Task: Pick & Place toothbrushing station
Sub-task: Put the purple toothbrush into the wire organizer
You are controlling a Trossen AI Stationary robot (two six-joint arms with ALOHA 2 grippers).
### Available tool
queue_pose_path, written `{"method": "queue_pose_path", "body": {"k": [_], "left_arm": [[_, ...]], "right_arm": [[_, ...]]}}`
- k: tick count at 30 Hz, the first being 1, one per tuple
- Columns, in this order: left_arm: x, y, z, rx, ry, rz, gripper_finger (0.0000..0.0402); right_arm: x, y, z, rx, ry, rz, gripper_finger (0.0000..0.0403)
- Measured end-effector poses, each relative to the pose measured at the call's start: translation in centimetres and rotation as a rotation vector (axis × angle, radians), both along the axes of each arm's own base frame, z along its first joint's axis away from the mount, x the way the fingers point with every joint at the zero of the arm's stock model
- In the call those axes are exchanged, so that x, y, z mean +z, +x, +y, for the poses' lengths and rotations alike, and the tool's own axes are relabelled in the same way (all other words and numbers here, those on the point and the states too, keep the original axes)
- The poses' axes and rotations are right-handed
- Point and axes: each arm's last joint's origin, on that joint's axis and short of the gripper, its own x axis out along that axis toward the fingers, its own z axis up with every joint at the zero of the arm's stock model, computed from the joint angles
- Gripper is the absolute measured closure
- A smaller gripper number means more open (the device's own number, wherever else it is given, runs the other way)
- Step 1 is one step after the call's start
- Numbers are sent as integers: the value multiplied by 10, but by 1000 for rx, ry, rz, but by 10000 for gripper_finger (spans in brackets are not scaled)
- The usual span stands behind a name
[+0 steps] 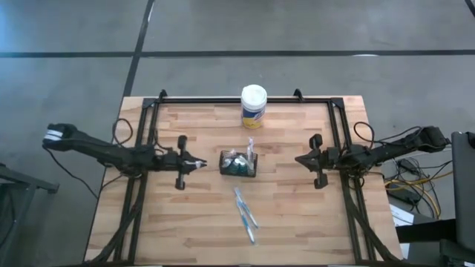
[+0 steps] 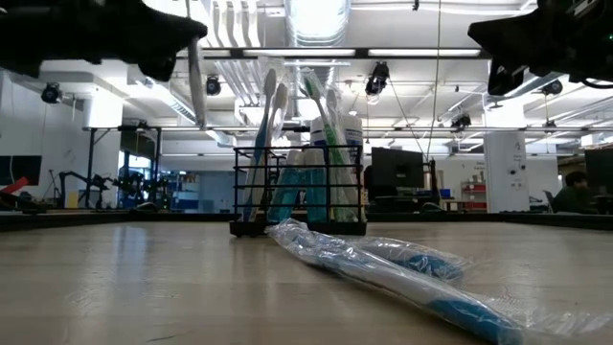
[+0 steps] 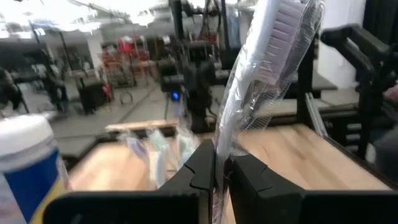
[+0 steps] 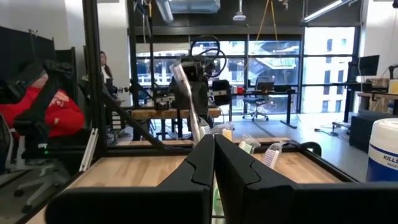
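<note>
Plastic-wrapped toothbrush (image 3: pixel 267 68) is clamped in the left claw (image 1: pixel 194 162), left of the centre-frame caddy (image 1: pixel 238 165); next, lower it in. Right claw (image 1: pixel 303 159) waits pressed together.

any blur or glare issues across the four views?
Low view: ceiling lights blow out above the caddy; both arms are silhouettes. Left wrist view: background and canister blurred; wrapped toothbrush between the left gripper fingers is sharper. Right wrist view: bright windows, fairly sharp. High view: even light.
</note>
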Motion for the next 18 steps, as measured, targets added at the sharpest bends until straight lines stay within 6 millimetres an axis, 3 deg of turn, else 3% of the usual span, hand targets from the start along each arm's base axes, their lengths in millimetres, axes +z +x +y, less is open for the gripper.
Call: {"method": "queue_pose_path", "body": {"k": [7,10,18], "left_arm": [[8,20,9,-49,-13,8,376],[21,25,12,-61,-11,-36,376],[17,46,23,-43,-8,28,376]], "right_arm": [[1,0,0,-1,4,-7,394],[1,0,0,-2,4,-7,394],[1,0,0,-14,7,-6,394]]}}
